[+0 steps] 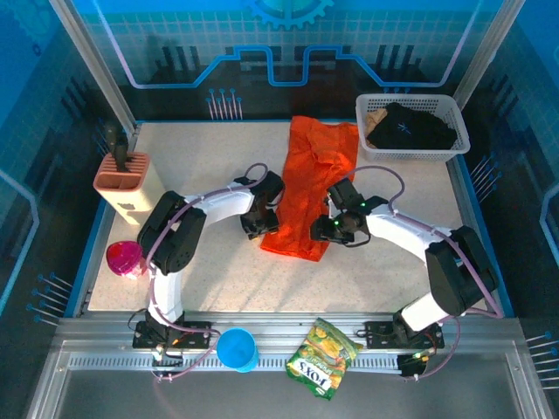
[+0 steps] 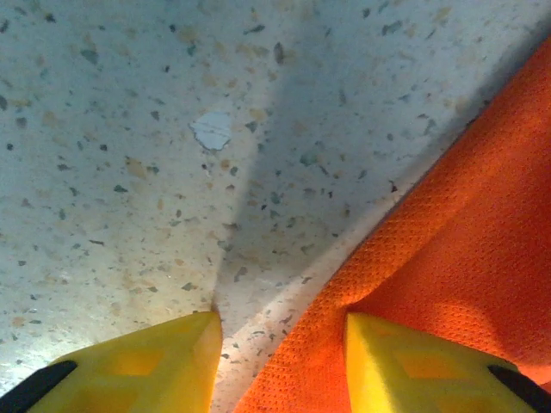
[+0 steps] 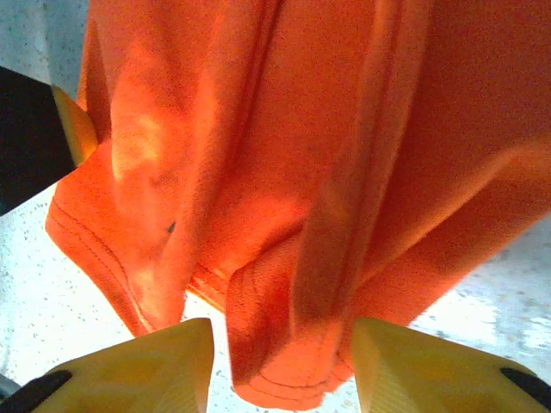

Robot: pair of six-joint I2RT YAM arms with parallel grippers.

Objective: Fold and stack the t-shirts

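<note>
Left end effector (image 2: 282, 361) and right end effector (image 3: 282, 366) both released, straddling near edges of orange t-shirt (image 1: 307, 183), its length stretching ahead.

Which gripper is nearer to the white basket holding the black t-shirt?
Right. The right gripper sits at the right edge of the orange t-shirt, on the same side as the white basket; the left gripper is across the shirt at its left edge, farther off.

Both arms bend inward, left tool (image 1: 260, 229) and right tool (image 1: 321, 232) low, fingers parted.
</note>
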